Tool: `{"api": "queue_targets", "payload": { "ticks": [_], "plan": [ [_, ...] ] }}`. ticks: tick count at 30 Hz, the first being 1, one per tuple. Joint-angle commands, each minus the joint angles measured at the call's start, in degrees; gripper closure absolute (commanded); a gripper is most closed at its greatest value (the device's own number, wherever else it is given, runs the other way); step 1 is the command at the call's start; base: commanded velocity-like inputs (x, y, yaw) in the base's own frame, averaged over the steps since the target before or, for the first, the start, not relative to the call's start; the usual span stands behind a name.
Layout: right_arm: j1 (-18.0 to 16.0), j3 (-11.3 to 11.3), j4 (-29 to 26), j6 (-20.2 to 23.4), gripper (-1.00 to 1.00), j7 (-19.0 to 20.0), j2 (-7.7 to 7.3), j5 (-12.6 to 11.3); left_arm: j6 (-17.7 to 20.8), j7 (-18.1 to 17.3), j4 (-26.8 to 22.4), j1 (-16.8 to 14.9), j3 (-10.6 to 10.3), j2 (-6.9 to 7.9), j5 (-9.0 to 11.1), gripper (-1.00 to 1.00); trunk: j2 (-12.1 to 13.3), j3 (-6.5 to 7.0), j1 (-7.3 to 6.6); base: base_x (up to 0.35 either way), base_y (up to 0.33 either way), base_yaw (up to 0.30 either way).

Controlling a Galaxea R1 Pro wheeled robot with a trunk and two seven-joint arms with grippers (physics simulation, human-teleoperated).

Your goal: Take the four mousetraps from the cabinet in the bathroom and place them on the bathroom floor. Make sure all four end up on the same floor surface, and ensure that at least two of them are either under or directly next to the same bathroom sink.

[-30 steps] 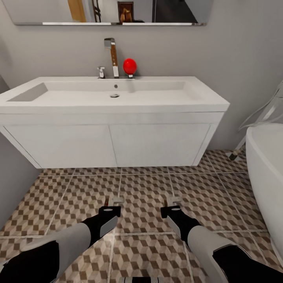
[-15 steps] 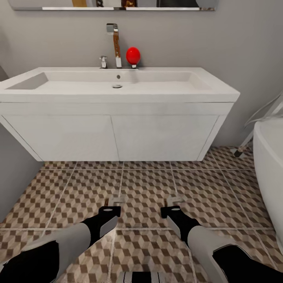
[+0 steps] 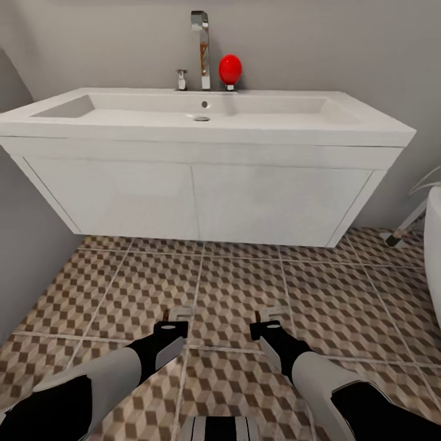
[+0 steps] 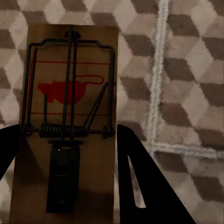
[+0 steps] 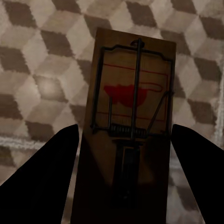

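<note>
Two mousetraps are held low over the bathroom floor [image 3: 239, 288], in front of the sink [image 3: 202, 184]. My left gripper [image 3: 173, 326] is shut on one mousetrap [image 3: 179, 313], a brown board with a wire spring and a red mouse print [image 4: 70, 112] between the dark fingers [image 4: 140, 186]. My right gripper [image 3: 263, 326] is shut on the other mousetrap [image 3: 269, 313], which has the same look [image 5: 133, 116] between its fingers [image 5: 51, 177]. Both boards hang above the cube-pattern tiles. The cabinet is in view.
The sink carries a chrome faucet [image 3: 201, 46] and a red round object [image 3: 230, 69] at its back edge. A grey wall [image 3: 24, 245] closes the left side. At the right are a white bathtub rim [image 3: 433, 220] and a slanted chrome leg [image 3: 404, 229].
The whole picture has shifted: the sink looks bigger and nearer and the mirror has left the top edge, so the camera moved. Both grippers hold the same pose with their mousetraps.
</note>
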Motion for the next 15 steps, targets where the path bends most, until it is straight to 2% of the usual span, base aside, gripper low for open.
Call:
{"api": "queue_targets", "payload": {
  "ticks": [1, 8, 15],
  "plan": [
    [0.0, 0.5, -0.1, 0.3, 1.00, -0.3, -0.02, -0.6, 0.4, 0.4, -0.1, -0.1, -0.4, 0.00, -0.2, 1.00, 0.0, -0.09, -0.01, 0.000, 0.000, 0.121],
    [0.0, 0.5, -0.1, -0.2, 1.00, -0.3, -0.02, -0.6, -1.8, 0.4, -0.1, 0.0, -0.8, 0.09, -0.3, 1.00, 0.0, -0.16, -0.01, 0.022, 0.000, 0.028],
    [0.0, 0.5, -0.1, -0.2, 1.00, -0.3, -0.05, -0.6, -1.9, 0.4, -0.1, 0.0, -0.8, 0.14, -0.3, 1.00, 0.0, -0.16, -0.01, 0.294, 0.000, 0.000]
  ]
}}
